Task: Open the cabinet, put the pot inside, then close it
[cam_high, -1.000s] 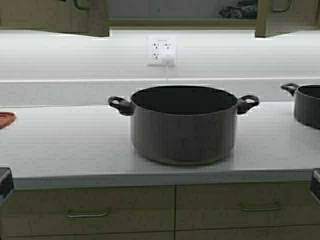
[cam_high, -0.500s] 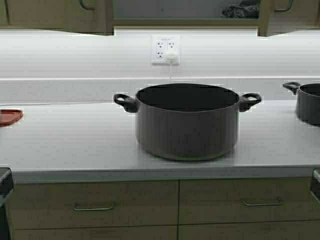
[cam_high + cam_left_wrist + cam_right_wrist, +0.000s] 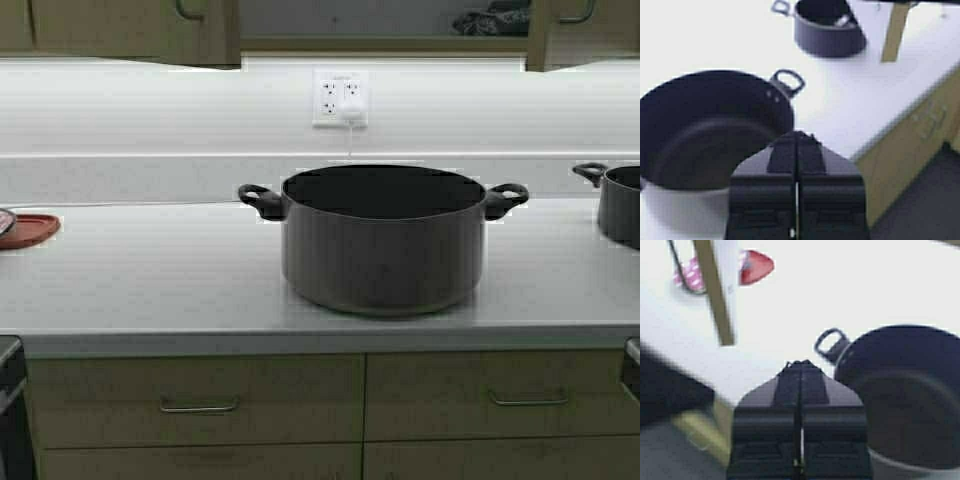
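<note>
The pot (image 3: 385, 255), a wide dark grey stockpot with two black loop handles and no lid, stands upright on the white counter (image 3: 150, 290), below the cabinet. The cabinet (image 3: 380, 18) at the top edge has both tan doors swung open, so its pale grey interior shows. My left gripper (image 3: 796, 137) is shut and empty, held in front of the pot (image 3: 705, 130) on its right-handle side. My right gripper (image 3: 801, 365) is shut and empty, in front of the pot (image 3: 910, 400) near its left handle. Neither gripper touches the pot.
A smaller dark pot (image 3: 622, 205) stands at the counter's right end. A red lid (image 3: 28, 228) lies at the left end. A wall outlet (image 3: 340, 97) with a plug is behind the pot. Drawers with bar handles (image 3: 200, 405) are below. A dark bundle (image 3: 490, 20) sits inside the cabinet.
The robot has moved: the whole scene has shifted to the right and slightly up in the high view, and the pot looks a little smaller. The pot itself stays put on the counter.
</note>
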Robot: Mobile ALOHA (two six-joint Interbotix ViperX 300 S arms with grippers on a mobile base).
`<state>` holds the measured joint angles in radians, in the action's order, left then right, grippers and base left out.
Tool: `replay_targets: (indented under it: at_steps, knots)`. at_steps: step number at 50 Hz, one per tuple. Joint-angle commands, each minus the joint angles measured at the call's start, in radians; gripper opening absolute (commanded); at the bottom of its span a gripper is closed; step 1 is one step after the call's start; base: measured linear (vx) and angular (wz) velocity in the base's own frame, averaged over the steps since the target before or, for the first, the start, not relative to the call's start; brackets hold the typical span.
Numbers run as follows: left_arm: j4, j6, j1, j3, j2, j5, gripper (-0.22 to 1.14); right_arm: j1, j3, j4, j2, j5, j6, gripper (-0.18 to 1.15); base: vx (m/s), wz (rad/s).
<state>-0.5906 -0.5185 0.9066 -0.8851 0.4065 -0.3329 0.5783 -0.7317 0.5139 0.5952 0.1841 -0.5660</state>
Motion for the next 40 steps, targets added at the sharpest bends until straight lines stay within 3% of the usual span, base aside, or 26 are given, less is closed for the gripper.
replay_targets:
  at_steps: [1,13,27,40]
  knots:
    - [0.003,0.043,0.014,0.08,-0.126,-0.12,0.02,-0.009,0.075,-0.06,-0.091,-0.089,0.005,0.06,-0.02,0.01]
    - [0.015,0.071,0.008,0.256,-0.364,-0.196,0.02,-0.097,0.152,-0.069,-0.235,-0.173,0.046,0.06,-0.01,0.01]
    - [0.017,0.072,-0.11,0.442,-0.54,-0.249,0.02,-0.135,0.27,-0.075,-0.414,-0.187,0.052,0.06,0.0,0.0]
    - [0.02,0.072,-0.232,0.466,-0.569,-0.242,0.02,-0.209,0.255,-0.075,-0.442,-0.202,0.052,0.06,0.0,0.0]
